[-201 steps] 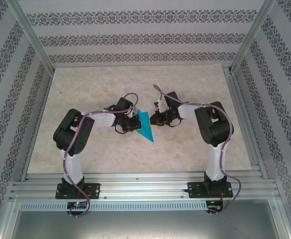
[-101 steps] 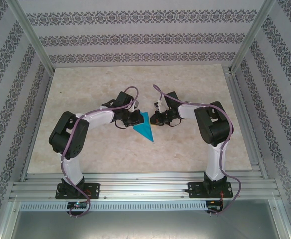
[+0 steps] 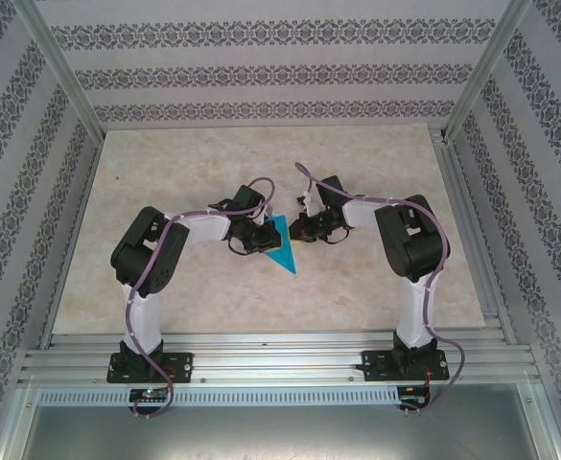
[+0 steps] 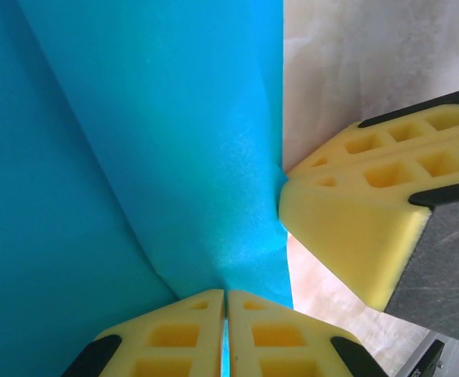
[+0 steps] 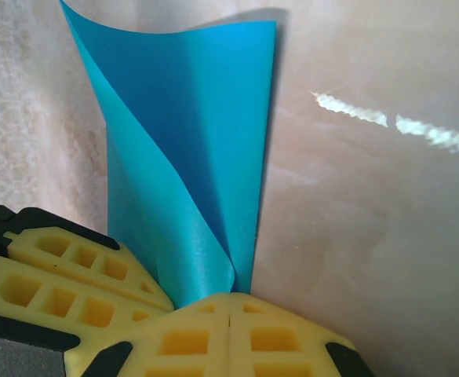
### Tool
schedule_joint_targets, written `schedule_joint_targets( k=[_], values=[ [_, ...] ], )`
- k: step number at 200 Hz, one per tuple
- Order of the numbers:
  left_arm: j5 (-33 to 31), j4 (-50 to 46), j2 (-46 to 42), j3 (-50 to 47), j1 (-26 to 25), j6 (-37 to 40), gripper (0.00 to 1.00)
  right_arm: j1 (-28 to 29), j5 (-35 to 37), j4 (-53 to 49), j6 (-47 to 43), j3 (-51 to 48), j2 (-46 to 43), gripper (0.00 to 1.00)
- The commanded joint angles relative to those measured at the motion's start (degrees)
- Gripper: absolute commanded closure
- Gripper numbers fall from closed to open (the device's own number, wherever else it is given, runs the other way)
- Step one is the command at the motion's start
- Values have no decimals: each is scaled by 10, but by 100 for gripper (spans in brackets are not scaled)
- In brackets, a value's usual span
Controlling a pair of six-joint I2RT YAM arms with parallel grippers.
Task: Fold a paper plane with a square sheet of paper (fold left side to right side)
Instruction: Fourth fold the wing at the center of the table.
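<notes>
The square sheet of paper is a bright cyan pointed shape at the table's middle, its tip toward the near edge. My left gripper is at its left side. In the left wrist view that gripper is shut on the paper, a thin blue strip showing between the pads, and a flap is lifted and curved. My right gripper is at the paper's right edge. In the right wrist view it is shut, tips against the lower end of the curled paper, with nothing visible between the pads.
The marble-patterned table is bare on either side of the arms. Patterned walls and metal frame posts enclose it, and an aluminium rail runs along the near edge. The two grippers' fingers nearly touch.
The left arm reached out and drew back, ending slightly right of where it began. The paper's left part has lifted, so it looks narrower from above. The right arm has stayed put.
</notes>
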Motion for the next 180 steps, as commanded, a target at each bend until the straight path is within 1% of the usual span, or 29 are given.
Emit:
schedule_joint_targets(
  k=[1, 26, 45, 62, 88, 111, 138, 180],
  values=[
    [-10, 27, 10, 9, -5, -10, 89, 1, 32, 3, 1, -4, -17, 93],
    [-12, 31, 11, 5, -5, -14, 89, -4, 53, -2, -2, -17, -66, 83],
    [-13, 31, 10, 4, -5, -15, 89, -5, 71, -19, -11, -34, -115, 77],
    [-14, 32, 9, 3, -5, -16, 89, 2, 72, -17, -3, -68, -157, 76],
    [-15, 33, 6, 2, -5, -16, 89, 40, 93, 12, 22, -131, -200, 73],
    [-15, 32, 5, 2, -5, -16, 89, 63, 101, 47, 46, -160, -201, 72],
    [-17, 32, 4, 1, -5, -15, 89, 79, 108, 55, 52, -157, -182, 72],
    [-18, 28, 5, 3, -5, -14, 89, 83, 113, 59, 54, -152, -163, 71]
  ],
)
